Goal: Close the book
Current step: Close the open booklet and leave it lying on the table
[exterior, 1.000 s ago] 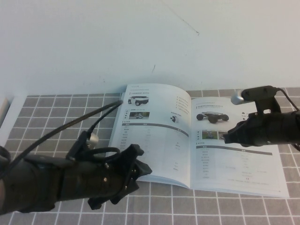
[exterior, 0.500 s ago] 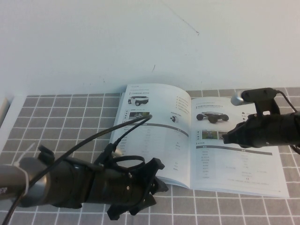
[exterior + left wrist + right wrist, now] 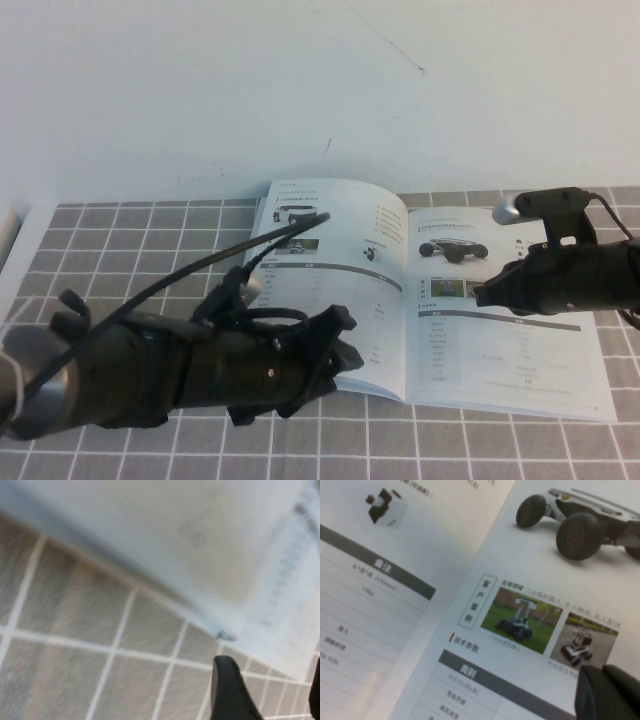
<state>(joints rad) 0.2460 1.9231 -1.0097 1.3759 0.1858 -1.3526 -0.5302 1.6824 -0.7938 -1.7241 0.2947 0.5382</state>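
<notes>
White printed booklet (image 3: 350, 290) lies open on grey checked surface (image 3: 120, 250) | my left end effector (image 3: 343, 345) spread wide at its near-left corner | my right end effector (image 3: 487, 293) over right page, grip unreadable | risk: page edge slips off, or right arm blocks the fold

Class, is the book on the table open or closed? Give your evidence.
Open: the book lies spread, both pages showing; the left gripper sits at its near-left edge, the right gripper over the right page.
</notes>
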